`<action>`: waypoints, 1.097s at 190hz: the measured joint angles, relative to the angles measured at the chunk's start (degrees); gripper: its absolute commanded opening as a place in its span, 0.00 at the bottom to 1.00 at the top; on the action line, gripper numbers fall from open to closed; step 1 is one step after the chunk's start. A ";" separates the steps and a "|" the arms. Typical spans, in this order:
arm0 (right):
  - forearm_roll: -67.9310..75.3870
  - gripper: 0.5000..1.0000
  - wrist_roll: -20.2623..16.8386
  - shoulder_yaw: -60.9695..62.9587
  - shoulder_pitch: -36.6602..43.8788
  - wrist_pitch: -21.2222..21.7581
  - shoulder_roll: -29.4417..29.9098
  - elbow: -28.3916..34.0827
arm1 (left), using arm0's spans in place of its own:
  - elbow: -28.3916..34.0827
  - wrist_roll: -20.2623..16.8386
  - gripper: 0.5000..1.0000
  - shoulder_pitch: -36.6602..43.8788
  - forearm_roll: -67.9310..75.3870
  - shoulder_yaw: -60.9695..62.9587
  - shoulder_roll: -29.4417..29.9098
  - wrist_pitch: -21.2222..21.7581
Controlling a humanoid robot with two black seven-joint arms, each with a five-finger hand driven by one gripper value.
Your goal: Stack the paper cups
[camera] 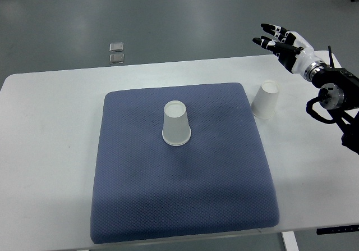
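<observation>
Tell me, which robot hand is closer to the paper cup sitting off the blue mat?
Right. The right hand hovers open just above and behind the paper cup on the white table. The left hand isn't in view.

Even, bright overhead light fills my view; the white surface (50, 127) looks slightly washed out; the floor (168, 15) carries a soft pale sheen; shadows beneath each cup are faint and diffuse; focus stays sharp throughout; table edges bow slightly.

Matt white paper cups (176, 124), textured blue cloth mat (179, 200), smooth white table (45, 150)
</observation>
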 measured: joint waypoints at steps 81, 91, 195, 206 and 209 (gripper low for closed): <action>0.00 0.87 -0.02 -0.05 0.06 -0.09 -0.03 -0.06 | 0.52 -0.09 1.00 0.02 0.00 -0.21 0.00 0.09; 0.00 0.87 -0.02 -0.05 0.06 -0.09 -0.03 -0.07 | 0.57 -0.09 1.00 0.04 0.00 -0.19 0.00 0.08; 0.00 0.87 0.98 0.54 0.00 0.85 0.02 -0.07 | 0.57 -0.05 1.00 0.05 0.00 -0.17 0.00 0.08; 0.00 0.87 1.16 0.61 0.05 0.87 0.01 -0.07 | 0.57 -0.05 1.00 0.04 0.00 -0.17 0.00 0.08; 0.00 0.87 1.19 0.62 0.08 0.87 0.01 -0.08 | 0.57 -0.05 1.00 0.04 0.00 -0.17 0.00 0.08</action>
